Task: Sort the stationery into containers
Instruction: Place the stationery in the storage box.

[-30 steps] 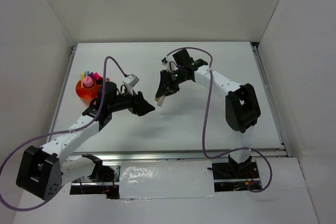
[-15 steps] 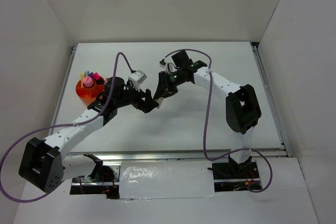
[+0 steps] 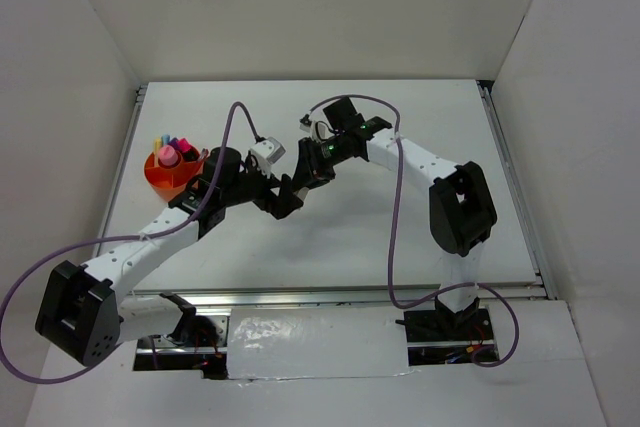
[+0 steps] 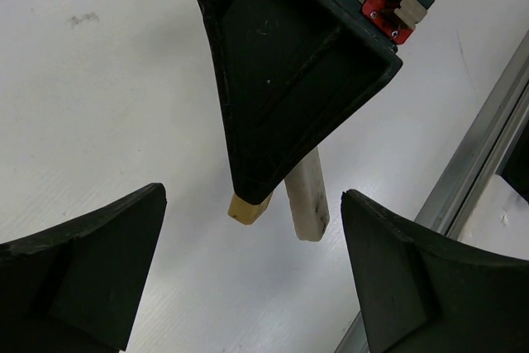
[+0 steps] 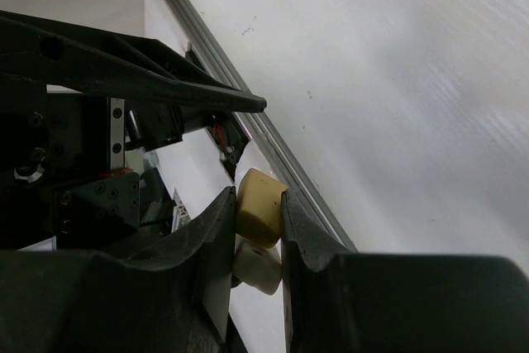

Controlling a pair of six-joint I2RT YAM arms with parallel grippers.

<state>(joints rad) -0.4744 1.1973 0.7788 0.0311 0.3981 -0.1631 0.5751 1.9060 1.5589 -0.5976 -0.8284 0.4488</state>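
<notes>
My right gripper [image 5: 259, 197] is shut on a small beige block [image 5: 261, 207], with a white block [image 5: 258, 264] pinched just behind it. In the left wrist view the right gripper's black finger [image 4: 281, 80] hangs above the table with the beige block [image 4: 248, 207] and the white block [image 4: 307, 196] sticking out below it. My left gripper [image 4: 252, 233] is open and empty, its fingers on either side of those blocks and apart from them. In the top view the two grippers meet tip to tip, left [image 3: 284, 201] and right [image 3: 304, 179]. The orange cup [image 3: 160, 181] holds several highlighters [image 3: 170, 154].
The cup stands at the table's left side, close to the left arm's forearm. A metal rail [image 4: 488, 121] runs along the table's edge. White walls enclose the table on three sides.
My left gripper has opened wider, so its open fingers now flank the held blocks. The right gripper has shifted slightly left and kept its grip.
</notes>
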